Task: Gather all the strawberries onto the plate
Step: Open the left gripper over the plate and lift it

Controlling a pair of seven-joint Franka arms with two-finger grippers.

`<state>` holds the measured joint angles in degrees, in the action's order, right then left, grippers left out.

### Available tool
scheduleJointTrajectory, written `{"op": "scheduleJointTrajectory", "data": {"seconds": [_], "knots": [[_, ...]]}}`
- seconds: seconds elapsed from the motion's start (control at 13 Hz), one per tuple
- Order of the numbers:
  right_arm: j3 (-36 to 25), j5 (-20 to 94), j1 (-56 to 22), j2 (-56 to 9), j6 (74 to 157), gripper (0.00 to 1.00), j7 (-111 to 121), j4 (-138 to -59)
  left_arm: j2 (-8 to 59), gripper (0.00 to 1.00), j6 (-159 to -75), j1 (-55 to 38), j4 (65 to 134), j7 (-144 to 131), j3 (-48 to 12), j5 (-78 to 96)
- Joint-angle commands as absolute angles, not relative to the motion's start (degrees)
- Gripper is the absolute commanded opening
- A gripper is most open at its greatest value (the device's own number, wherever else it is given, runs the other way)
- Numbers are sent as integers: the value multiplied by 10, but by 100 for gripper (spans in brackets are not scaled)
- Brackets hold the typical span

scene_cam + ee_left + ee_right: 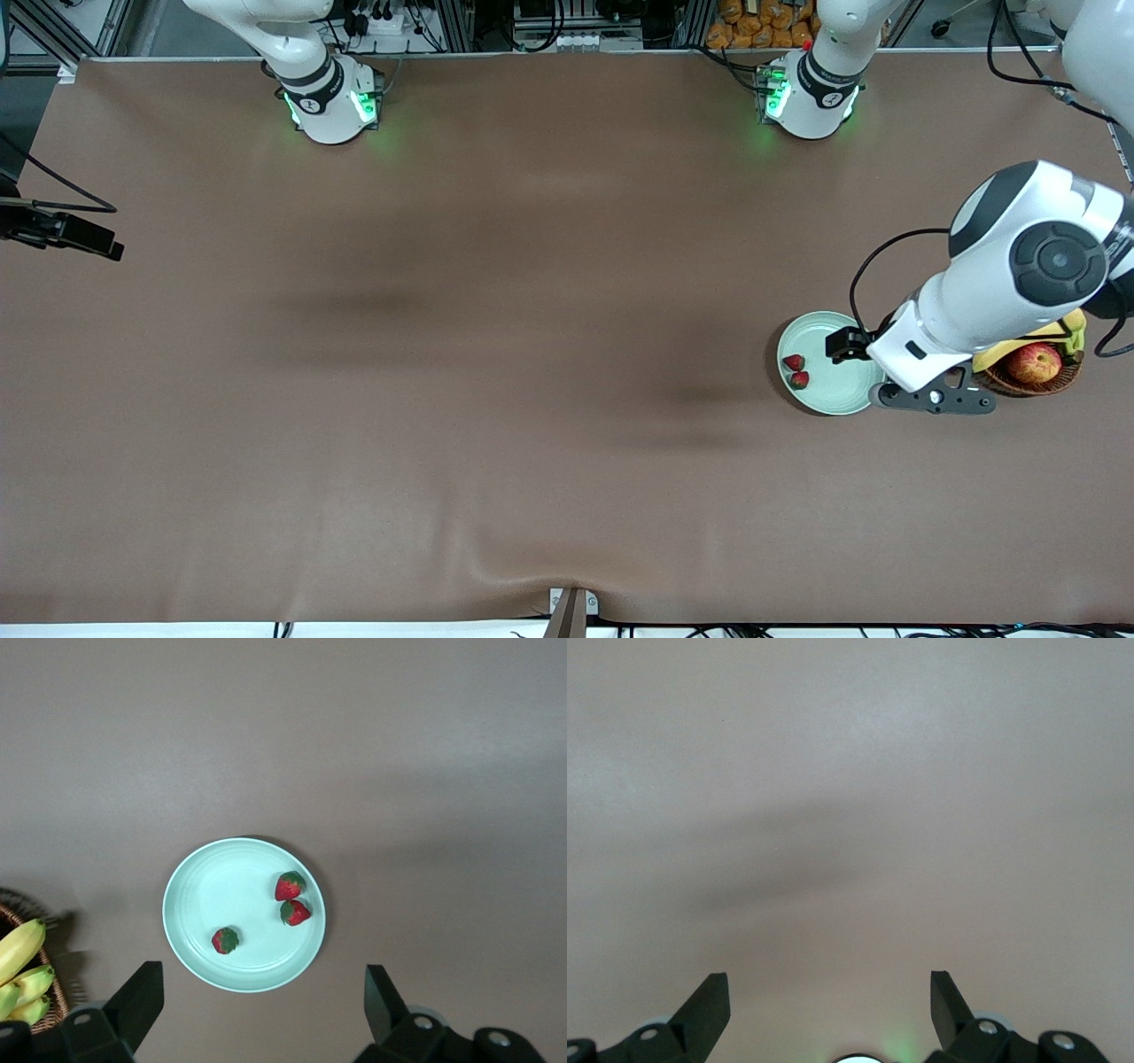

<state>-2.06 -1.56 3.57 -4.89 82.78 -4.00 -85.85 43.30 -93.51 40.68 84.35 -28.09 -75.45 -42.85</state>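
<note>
Three strawberries are seen in the plate; both tools are spread and carry nothing.

The plate is set on the brown surface toward the left arm's end, just beside a wicker basket in which an apple and bananas are held. Two berries are touching; the third lies apart from them in the plate. The left tool is held over the plate's rim. The right tool is held over bare surface, its arm waiting.
</note>
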Motion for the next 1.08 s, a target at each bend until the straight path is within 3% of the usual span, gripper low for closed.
{"op": "scheduleJointTrajectory", "data": {"seconds": [0.0,0.46,0.62,1.0], "knots": [[-14,-17,51,-46,819,100,-41,-854,429,100,-905,403,819,-283,-779,-437],[-13,-11,53,-57,847,100,-41,-856,409,100,-901,360,787,-284,-777,-432],[-13,-4,52,-63,857,100,-41,-857,381,100,-901,322,775,-287,-738,-404],[-13,-4,51,-63,855,100,-41,-858,310,100,-896,201,726,-286,-558,-287]]}}
